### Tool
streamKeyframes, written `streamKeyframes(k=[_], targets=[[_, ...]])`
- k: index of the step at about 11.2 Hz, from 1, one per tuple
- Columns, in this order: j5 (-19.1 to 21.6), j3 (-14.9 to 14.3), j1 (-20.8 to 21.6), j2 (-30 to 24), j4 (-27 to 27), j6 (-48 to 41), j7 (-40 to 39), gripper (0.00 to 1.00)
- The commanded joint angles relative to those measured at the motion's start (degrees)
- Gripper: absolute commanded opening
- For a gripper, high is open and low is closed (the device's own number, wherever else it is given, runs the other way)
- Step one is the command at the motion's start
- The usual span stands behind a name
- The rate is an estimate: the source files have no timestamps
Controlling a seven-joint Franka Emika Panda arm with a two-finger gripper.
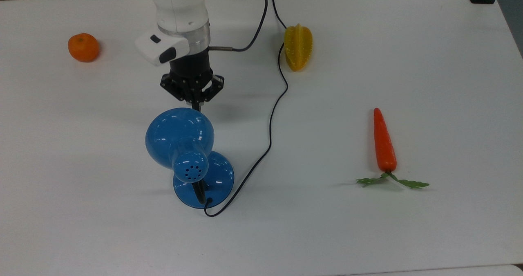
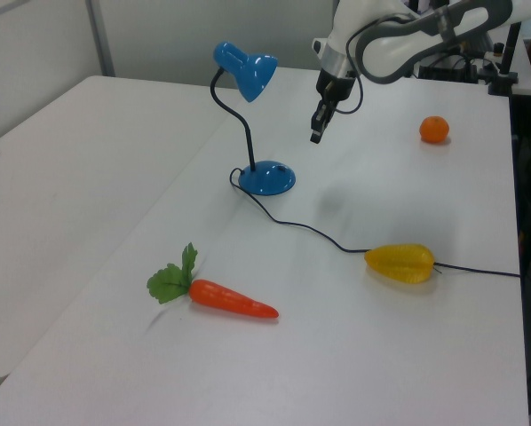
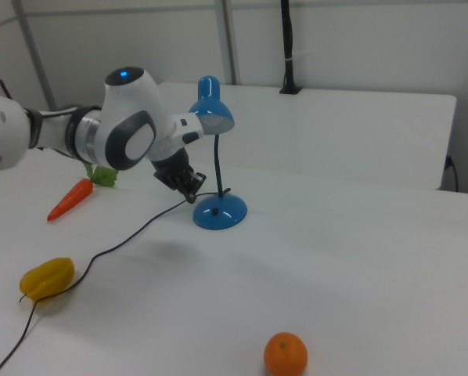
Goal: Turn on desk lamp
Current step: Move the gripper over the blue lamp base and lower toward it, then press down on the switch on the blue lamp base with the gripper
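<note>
The blue lamp (image 1: 183, 145) stood in the middle of the white counter (image 1: 408, 43) (its shade was up on a bent black neck). The claw (image 1: 196, 106) hung just beside the shade in the top view, pinched narrow and holding nothing.

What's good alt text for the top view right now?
A white robot arm reaches over a white table, its gripper shut and poised just above the shade of a blue desk lamp. The lamp's black cord runs past a yellow starfruit; an orange sits at the top view's left and a carrot at its right.
</note>
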Motion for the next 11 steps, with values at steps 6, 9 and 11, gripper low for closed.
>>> streamKeyframes(k=[6,9,11], targets=[[0.2,-0.3,0.2,10.8,0.5,25.2,-1.0,0.0],[-0.3,-0.3,0.2,13.0,0.7,26.9,-1.1,0.0],[-0.2,-0.3,0.2,14.2,1.3,28.9,-1.0,0.0]])
